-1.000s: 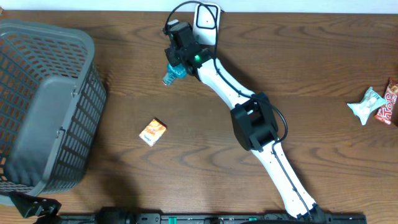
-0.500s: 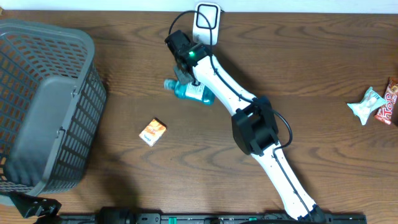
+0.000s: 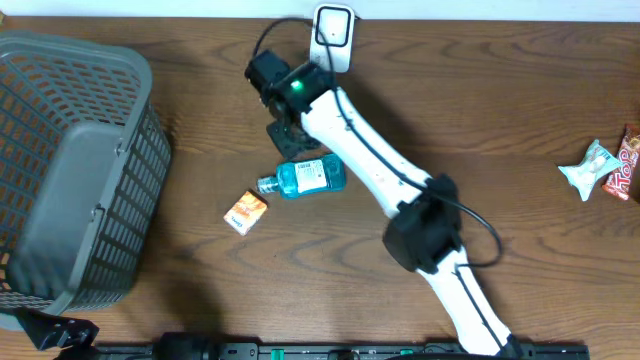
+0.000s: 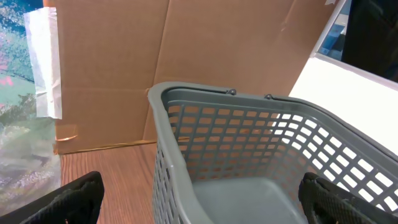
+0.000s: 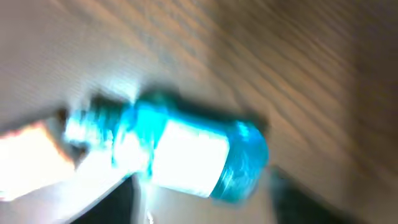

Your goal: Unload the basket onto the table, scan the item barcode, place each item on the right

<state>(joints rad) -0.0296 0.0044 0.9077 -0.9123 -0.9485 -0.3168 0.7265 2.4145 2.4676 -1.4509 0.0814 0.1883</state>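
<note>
Right gripper (image 3: 284, 135) first: in its own badly blurred wrist view the two dark fingers (image 5: 112, 208) show as smears set apart at the bottom edge, and from overhead they hang just above the bottle with nothing in them, so it looks open and empty-handed. Right below it, one mouthwash bottle (image 3: 305, 178) lies flat on its side on the wooden table (image 3: 520, 110), near the middle and a little toward the far edge. It is see-through teal-blue with a white label across its belly, its cap pointing left. Just off that cap, down and to the left, sits one small orange box (image 3: 245, 211), close by but apart. Behind the gripper, at the far edge, there is one white scanner (image 3: 332, 25). Over on the right edge, two snack packets: a pale green one (image 3: 589, 168) and a red one (image 3: 625, 165), side by side. On the left, one grey plastic basket (image 3: 130, 200). The left gripper (image 4: 205, 202) has its fingers (image 4: 74, 199) spread as wide as they go, holding nothing, looking straight at the basket rim.
</note>
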